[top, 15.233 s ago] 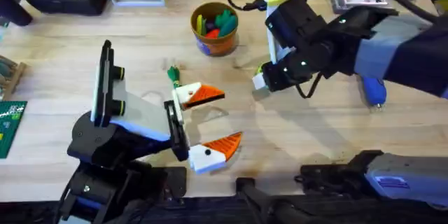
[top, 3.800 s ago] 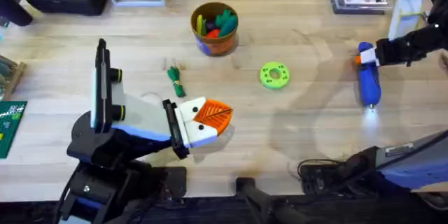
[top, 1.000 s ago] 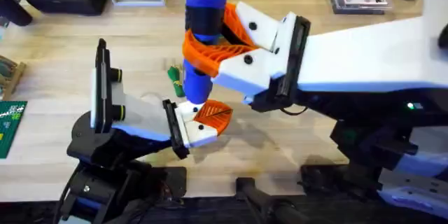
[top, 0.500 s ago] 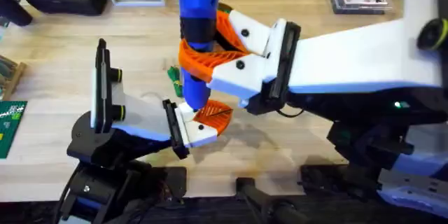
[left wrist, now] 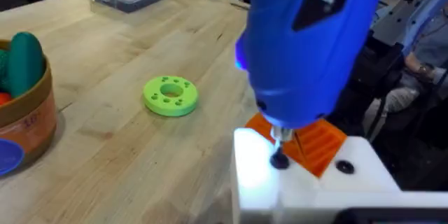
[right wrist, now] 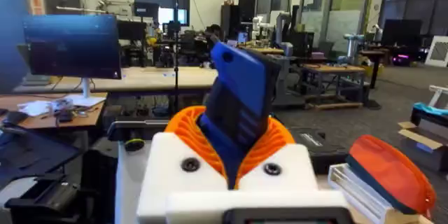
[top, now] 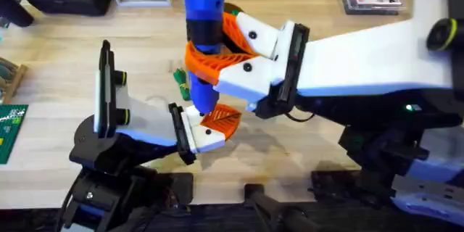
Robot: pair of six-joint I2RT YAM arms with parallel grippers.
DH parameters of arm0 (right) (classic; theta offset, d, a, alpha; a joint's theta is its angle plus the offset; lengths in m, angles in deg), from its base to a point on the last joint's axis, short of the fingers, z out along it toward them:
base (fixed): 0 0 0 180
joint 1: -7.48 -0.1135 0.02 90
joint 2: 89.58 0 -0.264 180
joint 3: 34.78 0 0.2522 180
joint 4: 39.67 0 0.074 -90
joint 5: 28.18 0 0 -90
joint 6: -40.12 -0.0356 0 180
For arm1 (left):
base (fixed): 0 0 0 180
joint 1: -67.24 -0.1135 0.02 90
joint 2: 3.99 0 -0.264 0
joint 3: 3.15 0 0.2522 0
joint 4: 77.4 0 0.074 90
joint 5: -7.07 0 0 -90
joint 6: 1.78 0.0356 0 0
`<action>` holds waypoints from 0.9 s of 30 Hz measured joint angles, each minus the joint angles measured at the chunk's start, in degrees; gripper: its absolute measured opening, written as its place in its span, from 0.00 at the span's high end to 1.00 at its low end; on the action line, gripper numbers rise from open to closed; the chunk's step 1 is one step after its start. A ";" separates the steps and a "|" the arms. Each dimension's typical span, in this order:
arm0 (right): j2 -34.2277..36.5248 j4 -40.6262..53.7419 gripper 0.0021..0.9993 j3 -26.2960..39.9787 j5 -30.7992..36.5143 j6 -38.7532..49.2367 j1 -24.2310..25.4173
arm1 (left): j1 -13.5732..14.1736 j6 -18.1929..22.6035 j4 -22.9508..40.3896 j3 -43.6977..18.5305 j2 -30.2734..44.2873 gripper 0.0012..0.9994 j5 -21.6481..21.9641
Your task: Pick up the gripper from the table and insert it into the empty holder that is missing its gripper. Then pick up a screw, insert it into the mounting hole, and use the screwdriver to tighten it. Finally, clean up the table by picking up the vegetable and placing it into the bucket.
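right arm [top: 362, 51]: white shell | end effector [top: 217, 54]: orange ribbed pads, black screws

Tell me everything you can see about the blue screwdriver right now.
The screwdriver is a chunky, bright blue powered tool that looks like plastic, with a thin metal bit at its tip. The right gripper holds it between orange ribbed pads, jaws clamped around its body, so it stands nearly upright, tip down. In the left wrist view the bit meets a small dark screw on the white holder, just beside the orange gripper mounted there.
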 joint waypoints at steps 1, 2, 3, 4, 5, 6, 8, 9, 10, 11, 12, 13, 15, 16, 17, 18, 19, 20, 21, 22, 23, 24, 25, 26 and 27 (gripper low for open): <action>-0.02 -0.05 0.98 0.00 -0.01 0.00 0.02 | 0.00 0.00 -0.02 0.00 0.00 0.99 0.01; 0.00 -0.03 0.98 0.00 -0.01 -0.02 0.00 | 0.00 0.00 0.00 0.00 0.00 0.99 0.00; -0.01 -0.04 0.98 0.00 -0.01 -0.13 0.00 | 0.00 0.00 0.00 0.00 0.00 0.99 0.01; 0.00 -0.05 0.98 0.00 -0.01 -0.22 0.00 | 0.00 0.00 0.00 0.00 0.00 0.99 0.01; 0.00 -0.03 0.98 0.00 -0.01 -0.26 0.00 | 0.00 0.00 0.00 0.00 0.00 0.99 0.01; -0.01 -0.07 0.98 0.00 -0.01 -0.26 0.00 | 0.00 0.00 0.00 0.00 0.00 0.99 0.01; 0.00 -0.25 0.98 0.00 -0.03 -0.33 0.00 | 0.00 0.00 -0.02 0.00 0.00 0.99 0.01; -0.01 -0.42 0.98 0.00 -0.02 -0.44 0.00 | 0.00 0.00 -0.01 -0.01 0.00 0.99 0.01; 0.00 -0.72 0.98 0.00 -0.03 -0.44 0.00 | 0.00 0.00 -0.02 -0.02 0.00 0.99 0.01; 0.00 -1.04 0.98 0.00 -0.05 -0.46 0.00 | 0.00 0.00 -0.02 0.00 0.00 0.99 0.03; -0.01 -1.39 0.98 0.00 -0.03 -0.45 0.00 | 0.00 0.02 -0.02 -0.01 0.00 0.99 0.01; 0.00 -1.60 0.98 0.00 -0.04 -0.45 0.00 | 0.00 0.01 -0.02 -0.01 0.00 0.99 0.01; 0.00 -1.61 0.98 0.00 -0.05 -0.46 0.00 | 0.00 0.02 -0.02 -0.01 0.00 0.99 0.01; 0.00 -1.58 0.98 0.00 -0.05 -0.46 0.00 | 0.00 0.02 -0.02 -0.01 0.00 0.99 0.01; 0.00 -1.60 0.98 0.00 -0.05 -0.46 0.00 | 0.00 0.00 -0.02 -0.02 0.00 0.99 0.03; 0.00 -1.60 0.98 0.00 -0.05 -0.46 0.00 | 0.00 0.02 -0.02 0.00 0.00 0.99 0.01; 0.00 -1.60 0.98 0.00 -0.05 -0.46 0.00 | 0.00 0.00 -0.01 0.00 0.00 0.99 0.01; 0.00 -1.58 0.98 0.00 -0.05 -0.46 0.00 | 0.00 0.02 -0.02 -0.02 0.00 0.99 0.01; 0.00 -1.58 0.98 0.00 -0.05 -0.46 0.00 | 0.00 0.02 -0.02 0.00 0.00 0.99 0.01; 0.00 -1.58 0.98 0.00 -0.04 -0.46 0.00 | 0.00 0.01 -0.02 -0.01 0.00 0.99 0.02; 0.00 -1.55 0.98 0.00 -0.04 -0.46 0.00 | 0.00 0.01 -0.02 0.00 0.00 0.99 0.03; 0.00 -1.50 0.98 0.00 -0.03 -0.46 0.00 | 0.00 0.00 -0.02 -0.02 -0.02 0.99 0.03; 0.02 -1.47 0.98 0.00 -0.03 -0.46 0.00 | 0.00 0.01 -0.02 0.00 0.00 0.99 0.03; 0.20 -1.53 0.98 0.00 -0.03 -0.46 0.00 | 0.00 0.00 -0.02 0.00 0.00 0.99 0.01; 0.46 -1.56 0.98 0.00 -0.03 -0.46 0.00 | 0.00 0.00 0.00 0.00 0.00 0.99 0.01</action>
